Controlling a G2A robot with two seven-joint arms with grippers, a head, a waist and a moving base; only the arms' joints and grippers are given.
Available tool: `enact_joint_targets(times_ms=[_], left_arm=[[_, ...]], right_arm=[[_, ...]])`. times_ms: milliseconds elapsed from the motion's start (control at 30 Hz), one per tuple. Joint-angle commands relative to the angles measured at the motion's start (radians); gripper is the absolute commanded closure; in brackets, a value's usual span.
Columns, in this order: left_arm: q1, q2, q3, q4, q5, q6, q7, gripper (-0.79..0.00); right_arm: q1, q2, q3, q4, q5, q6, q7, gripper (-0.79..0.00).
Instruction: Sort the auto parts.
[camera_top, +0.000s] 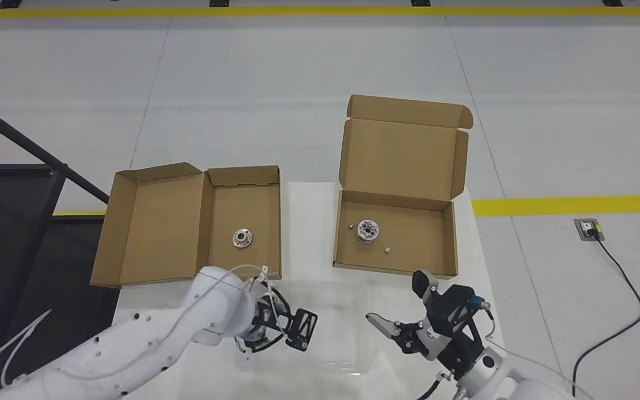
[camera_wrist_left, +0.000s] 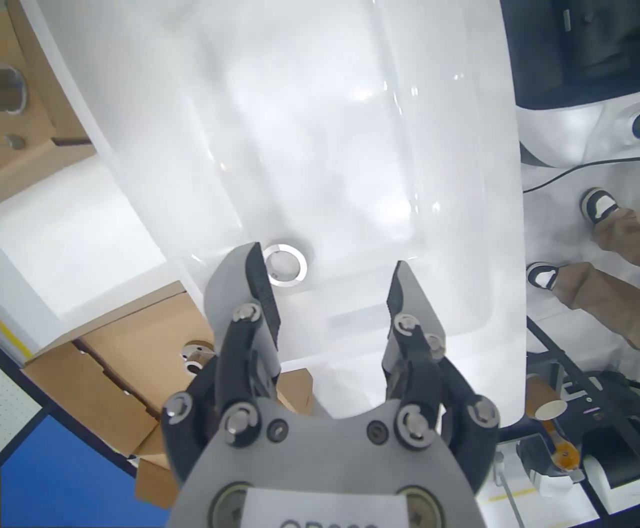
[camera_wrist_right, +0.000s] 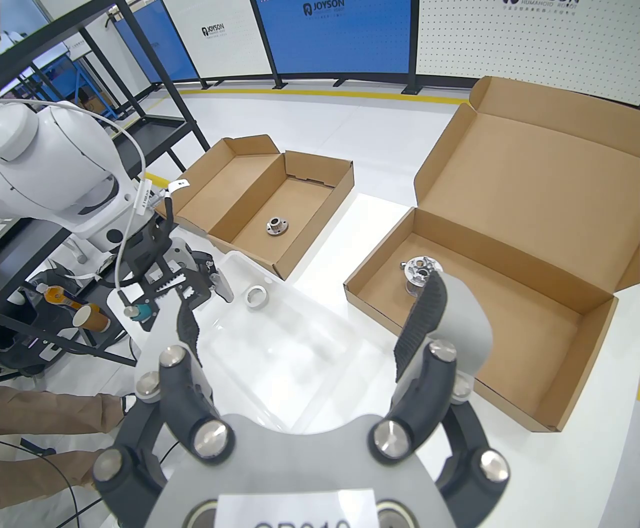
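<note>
One metal ring (camera_wrist_left: 285, 263) lies in the clear tray (camera_wrist_left: 350, 125), just beside my left gripper (camera_wrist_left: 327, 256), jaws wide apart, empty. Looks rigid, smooth, probably slippery; I'd pinch across its outer rim. Also spread and empty: my right gripper (camera_wrist_right: 310, 292).

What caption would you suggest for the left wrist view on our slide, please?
Open left gripper above a metal ring lying in the clear tray, with a cardboard box beside it.
</note>
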Motion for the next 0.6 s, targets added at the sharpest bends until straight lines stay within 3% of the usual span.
enact_joint_targets(times_ms=[0, 133, 333, 433, 567], left_arm=[[-0.006, -0.010, 0.022, 0.028, -0.003, 0.009, -0.009, -0.579], [-0.023, -0.035, 0.052, 0.087, -0.017, 0.007, -0.007, -0.594], [-0.031, -0.086, 0.090, 0.192, 0.015, 0.050, -0.049, -0.486], [-0.033, -0.113, 0.098, 0.243, 0.017, 0.061, -0.048, -0.533], [-0.034, -0.147, 0.108, 0.295, 0.032, 0.071, -0.053, -0.508]], right_arm=[[0.000, 0.000, 0.000, 0.000, 0.000, 0.000, 0.000, -0.785], [0.000, 0.000, 0.000, 0.000, 0.000, 0.000, 0.000, -0.785], [0.000, 0.000, 0.000, 0.000, 0.000, 0.000, 0.000, -0.785], [0.000, 0.000, 0.000, 0.000, 0.000, 0.000, 0.000, -0.785], [0.000, 0.000, 0.000, 0.000, 0.000, 0.000, 0.000, -0.785]])
